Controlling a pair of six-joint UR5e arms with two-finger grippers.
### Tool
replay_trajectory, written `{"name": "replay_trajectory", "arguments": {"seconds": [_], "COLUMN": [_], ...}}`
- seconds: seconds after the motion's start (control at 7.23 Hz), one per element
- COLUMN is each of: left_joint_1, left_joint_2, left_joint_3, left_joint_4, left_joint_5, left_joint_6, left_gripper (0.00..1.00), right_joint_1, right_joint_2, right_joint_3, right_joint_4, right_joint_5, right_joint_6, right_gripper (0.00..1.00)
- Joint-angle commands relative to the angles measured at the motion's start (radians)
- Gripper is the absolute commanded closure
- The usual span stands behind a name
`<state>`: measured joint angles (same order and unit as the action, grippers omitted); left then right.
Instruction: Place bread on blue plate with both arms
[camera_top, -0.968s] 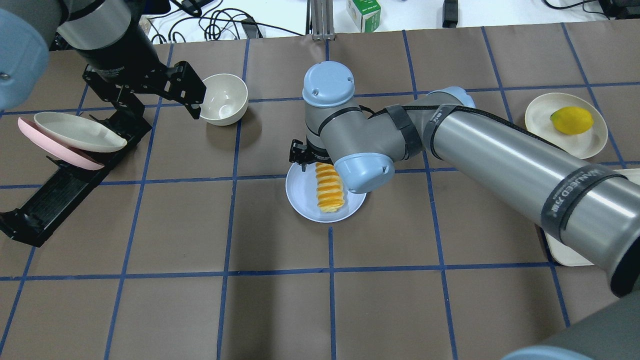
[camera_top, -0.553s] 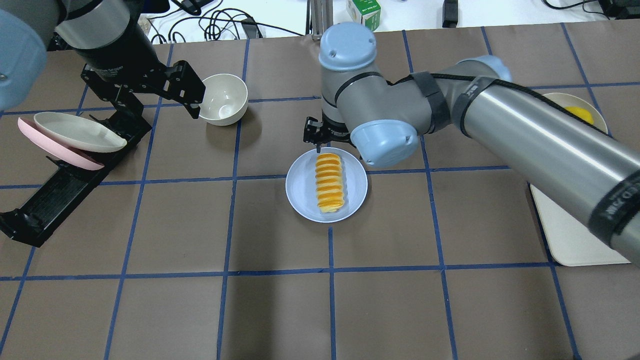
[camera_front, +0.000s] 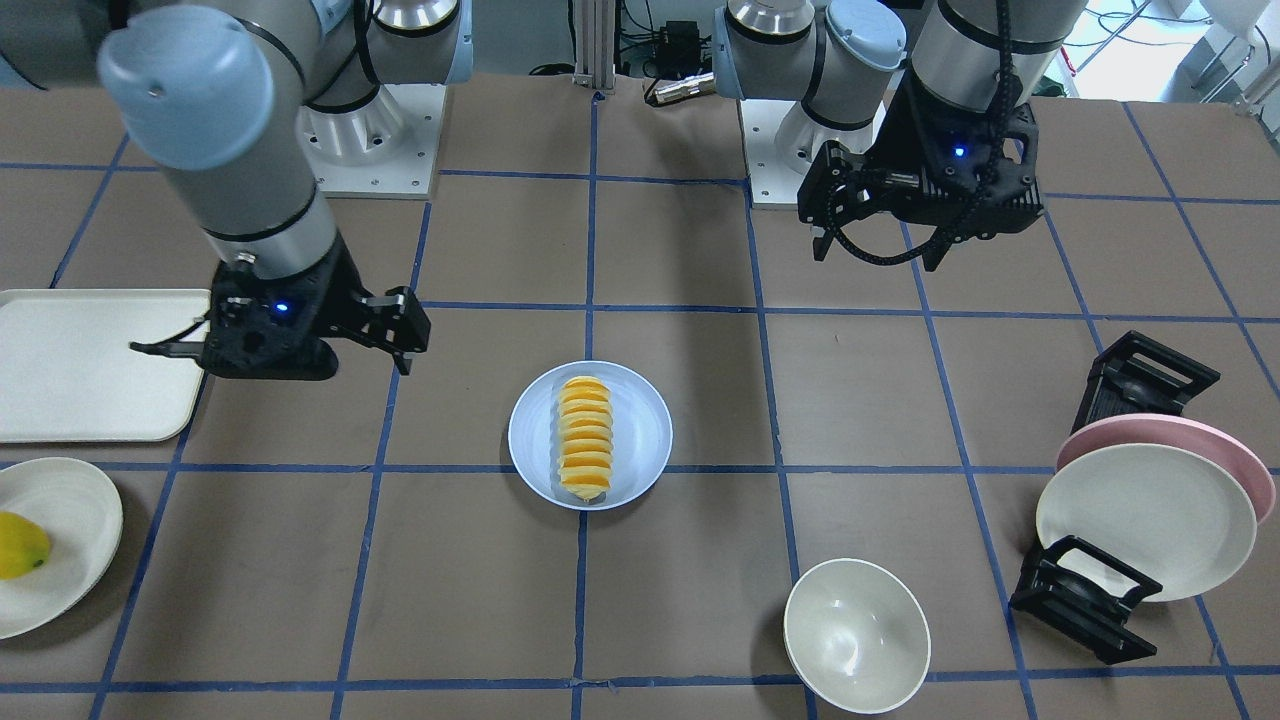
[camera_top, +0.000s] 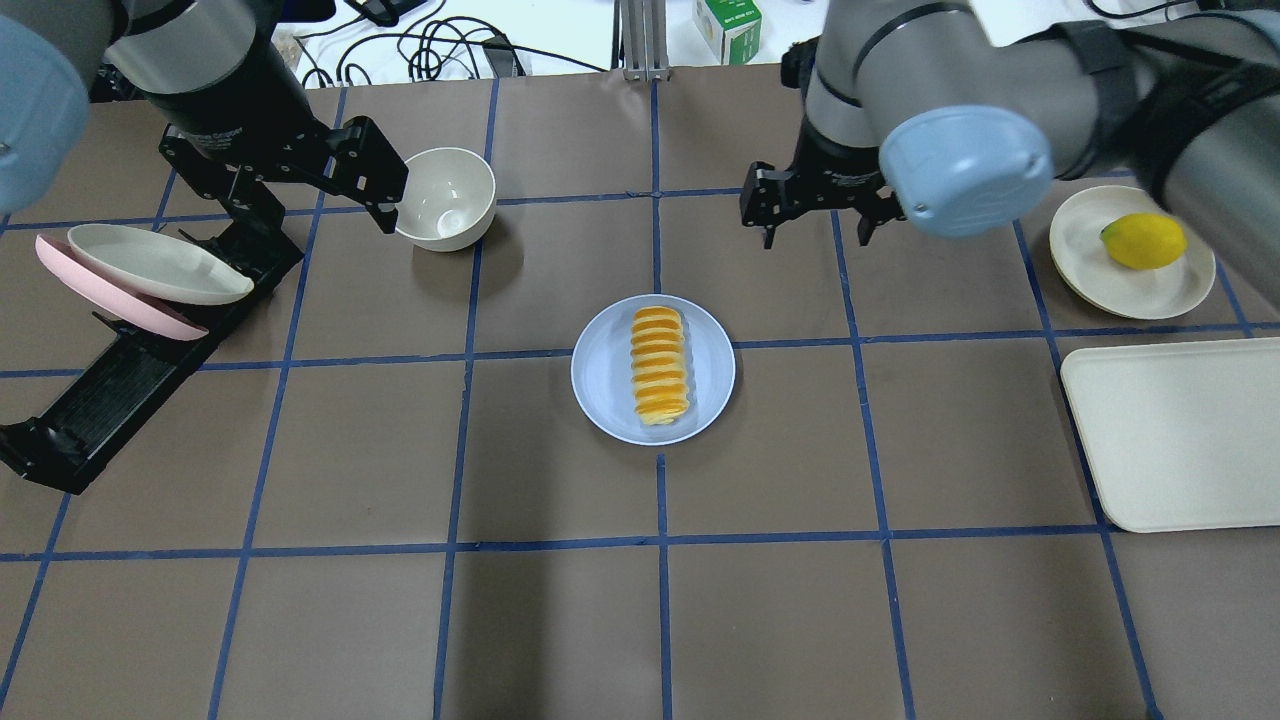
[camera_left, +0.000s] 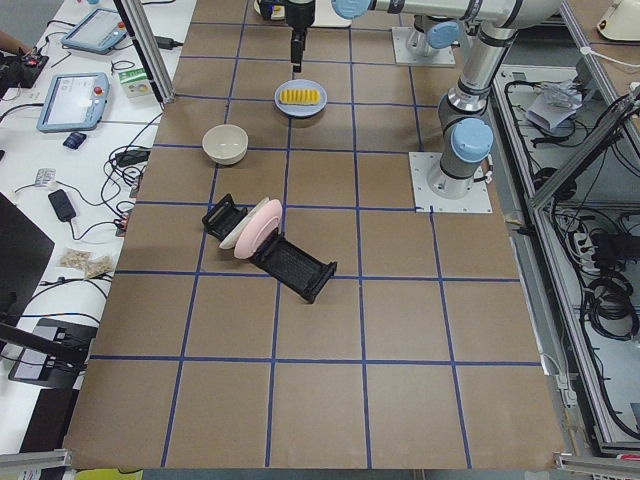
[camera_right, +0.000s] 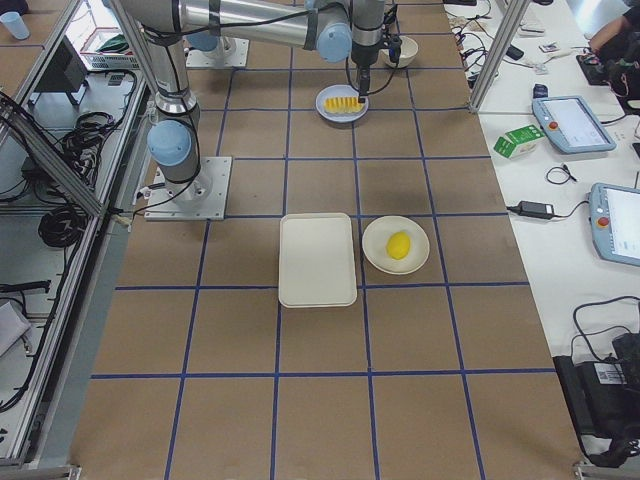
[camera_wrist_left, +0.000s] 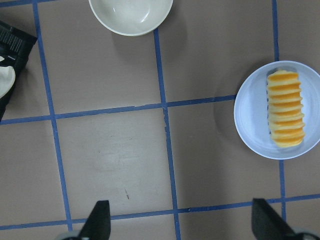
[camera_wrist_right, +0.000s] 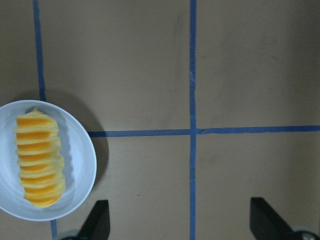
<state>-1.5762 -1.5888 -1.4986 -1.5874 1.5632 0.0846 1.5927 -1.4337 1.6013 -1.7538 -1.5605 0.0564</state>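
My right claw (camera_top: 817, 235) has swung off the blue plate (camera_top: 600, 385), wide and empty. The bread (camera_top: 660, 378) lies on it, so I'd retreat high. My left claw (camera_front: 880, 248) is wide too.

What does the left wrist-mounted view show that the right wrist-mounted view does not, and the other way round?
Only the left wrist-mounted view shows the white bowl at its top edge, a corner of the black rack at its left edge, and the spread fingertips of the left gripper. Only the right wrist-mounted view shows the spread fingertips of the right gripper; nothing else is its own. Both show the bread lying on the blue plate and the brown table with blue tape lines.
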Motion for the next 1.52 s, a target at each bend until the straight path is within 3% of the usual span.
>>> {"name": "replay_trajectory", "arguments": {"seconds": [0.0,0.41,1.38], "left_joint_1": [-0.002,-0.002,-0.001], "left_joint_2": [-0.01,-0.01,-0.004], "left_joint_3": [0.021,0.018,0.009], "left_joint_4": [0.001,0.001,0.004], "left_joint_5": [0.006,0.006,0.009], "left_joint_6": [0.001,0.001,0.001], "left_gripper": [0.0,0.0,0.0], "right_joint_1": [-0.089,-0.071,-0.022], "right_joint_2": [-0.072,-0.155,-0.154], "right_joint_3": [-0.004,0.006,0.016], "right_joint_4": [0.113,0.126,0.125], "right_joint_5": [-0.007,-0.006,-0.007], "right_joint_6": [-0.017,-0.015,-0.018], "right_gripper": [0.0,0.0,0.0]}}
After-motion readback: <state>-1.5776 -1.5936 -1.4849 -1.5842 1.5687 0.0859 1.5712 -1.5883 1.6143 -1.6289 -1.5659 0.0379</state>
